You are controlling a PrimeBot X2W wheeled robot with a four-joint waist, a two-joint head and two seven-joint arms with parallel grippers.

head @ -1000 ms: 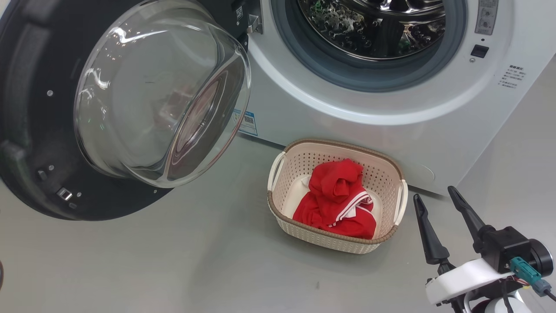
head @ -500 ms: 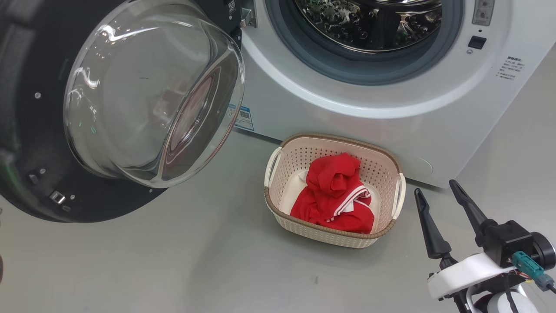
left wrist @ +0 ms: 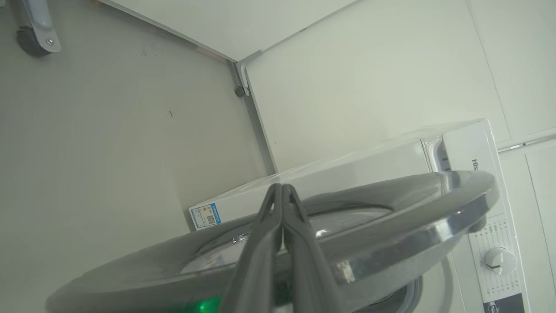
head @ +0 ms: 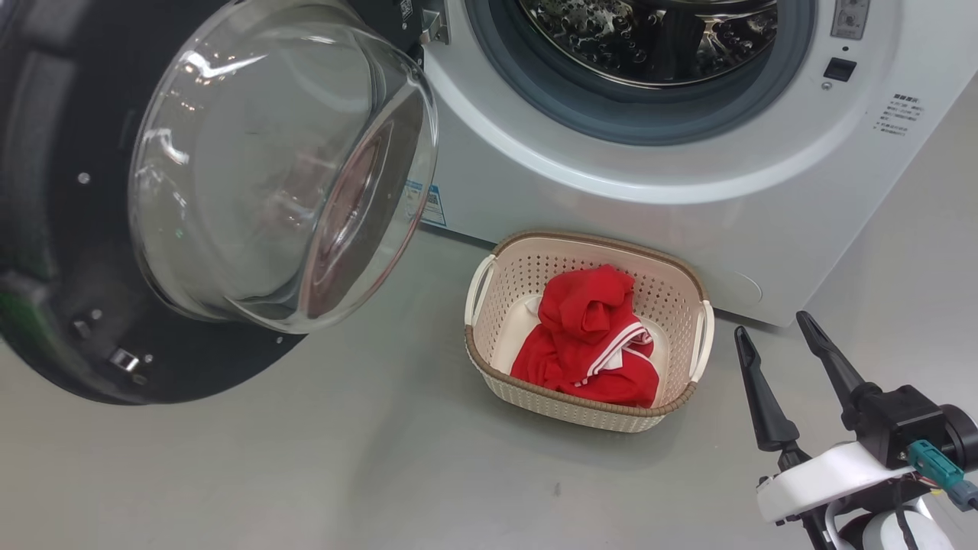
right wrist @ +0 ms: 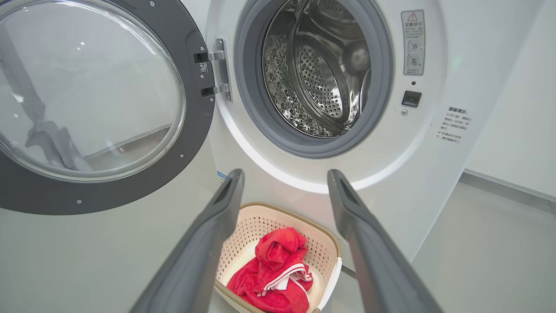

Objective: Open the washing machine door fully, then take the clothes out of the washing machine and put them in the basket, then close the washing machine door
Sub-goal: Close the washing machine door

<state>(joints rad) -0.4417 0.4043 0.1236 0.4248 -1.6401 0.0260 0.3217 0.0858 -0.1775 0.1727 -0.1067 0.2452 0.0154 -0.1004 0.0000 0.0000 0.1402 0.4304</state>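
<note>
The washing machine door hangs open at the left, its glass bowl bulging towards the basket. The washing machine stands behind, and its steel drum looks bare. The cream basket sits on the floor in front of it with the red clothes inside. My right gripper is open and holds nothing, low and to the right of the basket. Seen from the right wrist, that gripper points at the machine above the basket and clothes. My left gripper is shut on nothing, its fingers lying across the door's outer face.
Grey floor spreads in front of the machine and under the door. A white wall rises to the machine's right. The left wrist view shows a caster wheel on the floor and a wall corner beyond the machine.
The camera shifted slightly. In the last half second the door has swung a little to the right, towards the machine. The basket, the clothes and my right gripper hold their places.
</note>
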